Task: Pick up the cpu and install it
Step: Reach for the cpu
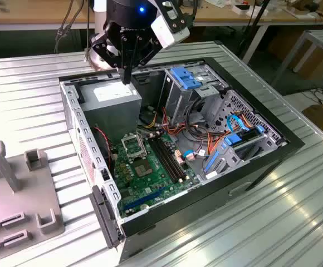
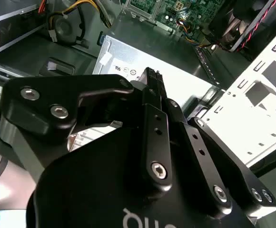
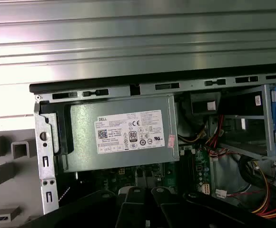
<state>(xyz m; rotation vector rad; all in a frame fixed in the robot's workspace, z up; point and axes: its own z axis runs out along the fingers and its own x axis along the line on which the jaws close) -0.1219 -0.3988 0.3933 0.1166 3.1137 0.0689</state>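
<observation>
The tool (image 1: 127,79) hangs over the grey power-supply box (image 1: 114,95) at the back of the open computer case (image 1: 74,119), which lies on the ribbed metal table (image 1: 28,83). In the second wrist view its fingers (image 2: 153,83) are pressed together at the tip, with nothing visibly pinched between them.

In the exterior view the cpu (image 1: 132,146) lies flat on the green motherboard (image 1: 147,186), at about six o'clock from the tool and well apart from it. The long black memory slots (image 1: 167,158) run off at its four o'clock.

As for progress, the tool carries nothing and the cpu rests at the socket position. It looks square and level there, though from this distance I cannot tell whether it is fully seated or merely lying loose.
</observation>
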